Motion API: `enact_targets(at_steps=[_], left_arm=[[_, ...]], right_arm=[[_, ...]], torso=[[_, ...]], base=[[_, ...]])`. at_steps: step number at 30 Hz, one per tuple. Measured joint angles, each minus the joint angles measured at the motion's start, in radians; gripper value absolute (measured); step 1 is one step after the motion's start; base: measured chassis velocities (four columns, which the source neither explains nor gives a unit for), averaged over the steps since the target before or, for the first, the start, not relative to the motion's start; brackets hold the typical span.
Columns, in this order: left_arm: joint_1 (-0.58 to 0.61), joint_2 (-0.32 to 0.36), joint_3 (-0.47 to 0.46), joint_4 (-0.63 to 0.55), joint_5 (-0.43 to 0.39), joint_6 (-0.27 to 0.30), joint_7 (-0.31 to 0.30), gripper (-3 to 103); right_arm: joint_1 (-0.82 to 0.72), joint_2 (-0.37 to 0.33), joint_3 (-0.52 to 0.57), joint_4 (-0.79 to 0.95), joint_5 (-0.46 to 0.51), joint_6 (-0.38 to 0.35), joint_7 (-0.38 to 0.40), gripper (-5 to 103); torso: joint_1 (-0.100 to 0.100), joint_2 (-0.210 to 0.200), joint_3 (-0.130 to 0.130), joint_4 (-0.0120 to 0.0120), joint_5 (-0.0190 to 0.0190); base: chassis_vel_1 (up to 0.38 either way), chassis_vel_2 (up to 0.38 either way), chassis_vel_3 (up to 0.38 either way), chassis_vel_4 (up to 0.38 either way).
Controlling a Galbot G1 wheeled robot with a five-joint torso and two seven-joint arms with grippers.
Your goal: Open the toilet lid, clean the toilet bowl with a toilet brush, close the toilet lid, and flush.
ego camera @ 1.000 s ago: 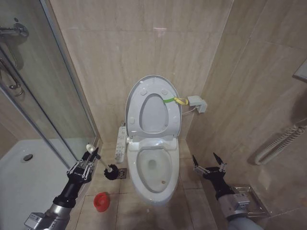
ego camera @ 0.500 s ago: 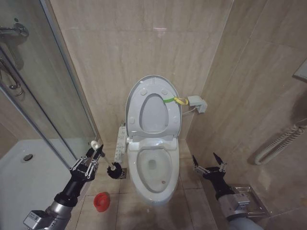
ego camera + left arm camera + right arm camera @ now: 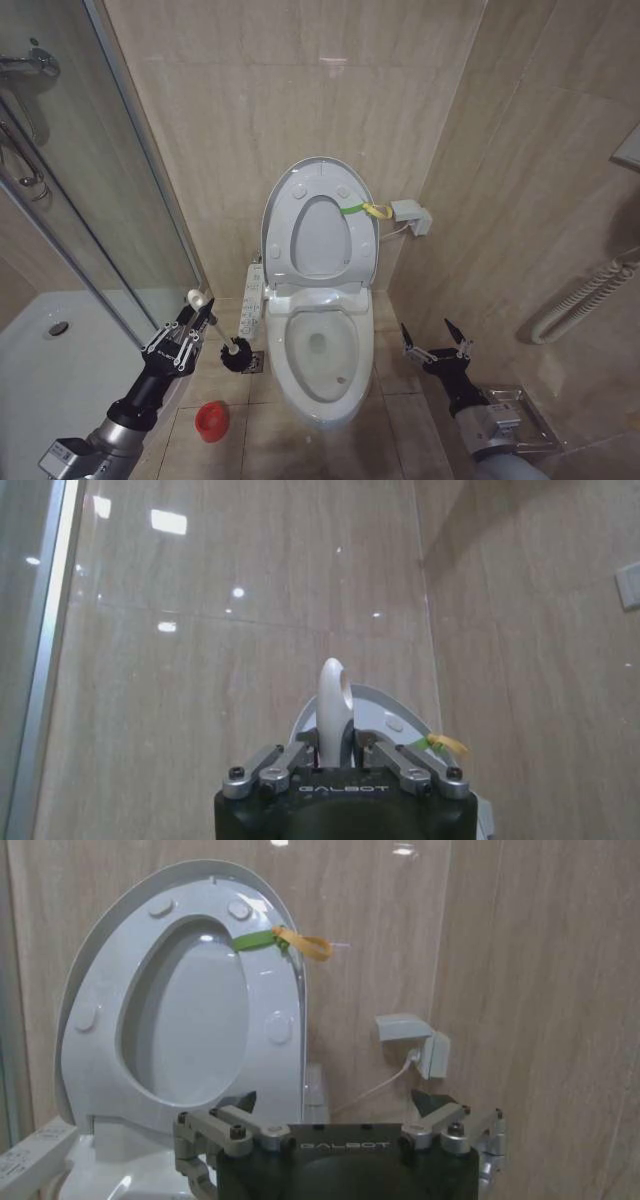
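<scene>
The toilet lid (image 3: 320, 180) stands raised against the back wall with the seat ring up in front of it, and its green-and-yellow strap (image 3: 364, 210) hangs at the right rim. Below, the toilet bowl (image 3: 322, 352) lies uncovered. Left of the bowl, my left gripper (image 3: 196, 326) is shut on the pale handle of the toilet brush (image 3: 235, 355), whose black head hangs above the floor. The brush's red base (image 3: 210, 420) sits on the tiles beneath. In the left wrist view the handle (image 3: 332, 697) rises between the left gripper's (image 3: 333, 744) fingers. My right gripper (image 3: 436, 340) hovers open right of the bowl, facing the lid (image 3: 180, 990) and strap (image 3: 292, 941).
A glass shower door (image 3: 120, 200) and the white shower tray (image 3: 60, 370) fill the left side. A control panel (image 3: 252, 300) hangs at the toilet's left, with a floor drain (image 3: 256, 363) below it. A wall box (image 3: 412, 216) sits right of the lid, and a coiled hose (image 3: 590, 295) runs along the right wall.
My left gripper has shifted slightly up and toward the toilet with the brush. The right arm, the lid and the red base have stayed put.
</scene>
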Motion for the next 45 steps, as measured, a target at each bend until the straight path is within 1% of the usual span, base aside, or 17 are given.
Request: enact_targets(at_steps=[3,12,38,45], left_arm=[[-0.016,0.006,0.001,0.012,-0.016,0.004,0.000,22],[-0.042,0.010,0.009,0.036,-0.030,0.007,0.000,22],[-0.081,0.020,0.024,0.075,-0.048,0.007,0.014,22],[-0.084,0.020,0.026,0.080,-0.049,0.007,0.016,22]], right_arm=[[0.000,0.000,0.000,0.000,0.000,0.000,0.000,100],[0.000,0.000,0.000,0.000,0.000,0.000,0.000,100],[0.000,0.000,0.000,0.000,0.000,0.000,0.000,100],[0.000,0.000,0.000,0.000,0.000,0.000,0.000,100]], torso=[[0.000,0.000,0.000,0.0000,0.0000],[0.000,0.000,0.000,0.0000,-0.0001],[0.000,0.000,0.000,0.0000,0.0000],[0.000,0.000,0.000,0.0000,0.0001]], base=[[0.000,0.000,0.000,0.000],[0.000,0.000,0.000,0.000],[-0.011,-0.009,0.011,0.009],[0.081,-0.088,-0.084,0.086]])
